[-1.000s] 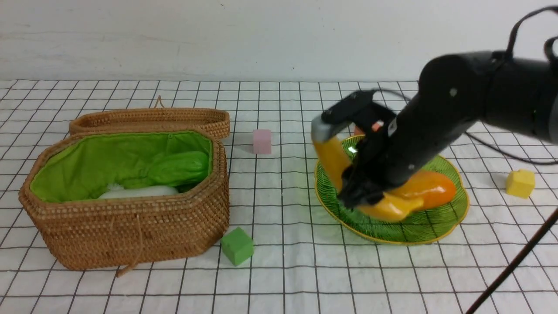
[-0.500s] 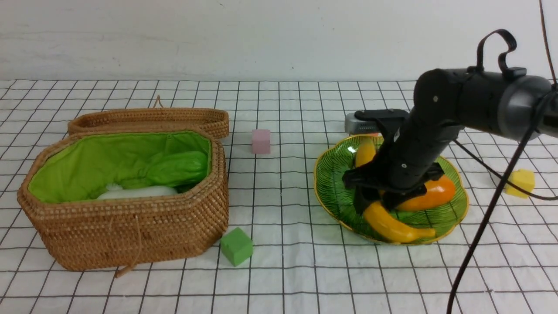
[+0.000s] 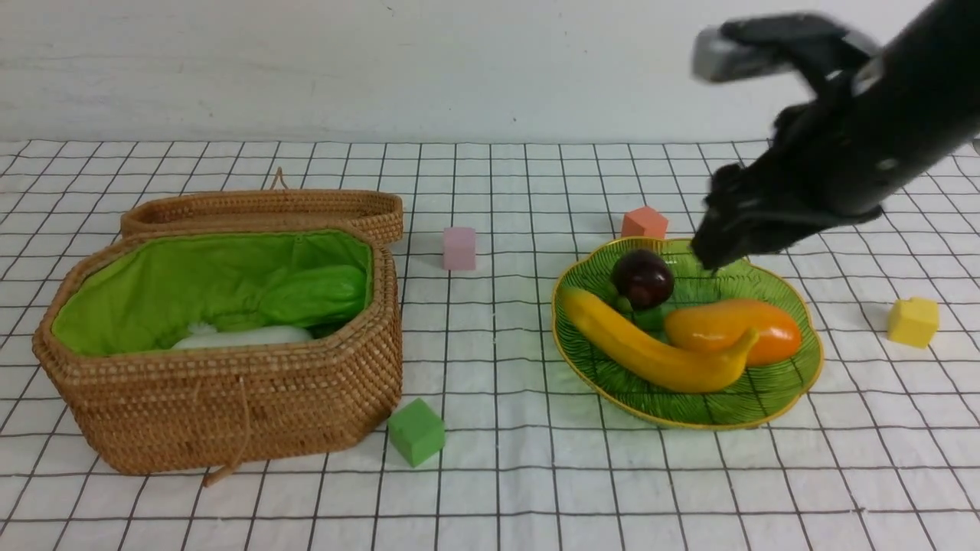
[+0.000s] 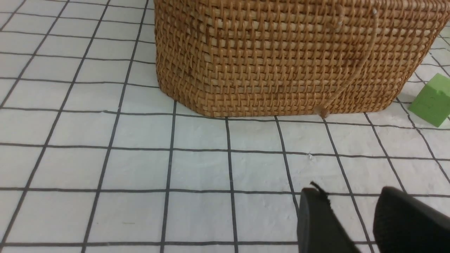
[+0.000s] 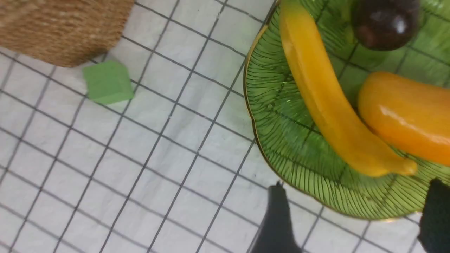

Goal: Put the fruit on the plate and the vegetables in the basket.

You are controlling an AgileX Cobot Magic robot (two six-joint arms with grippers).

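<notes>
On a black-gridded white cloth, the banana (image 3: 651,352), mango (image 3: 731,329) and maroon fruit (image 3: 643,278) lie on the green plate (image 3: 796,383); the right gripper (image 5: 355,214) hangs above, open and empty. The glossy banana looks light, stiff and slippery; grasp mid-length.

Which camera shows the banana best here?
The front view: the whole banana lies unobstructed on the plate beside the mango. The right wrist view shows it close but cropped at one end; the left wrist view misses it.
</notes>
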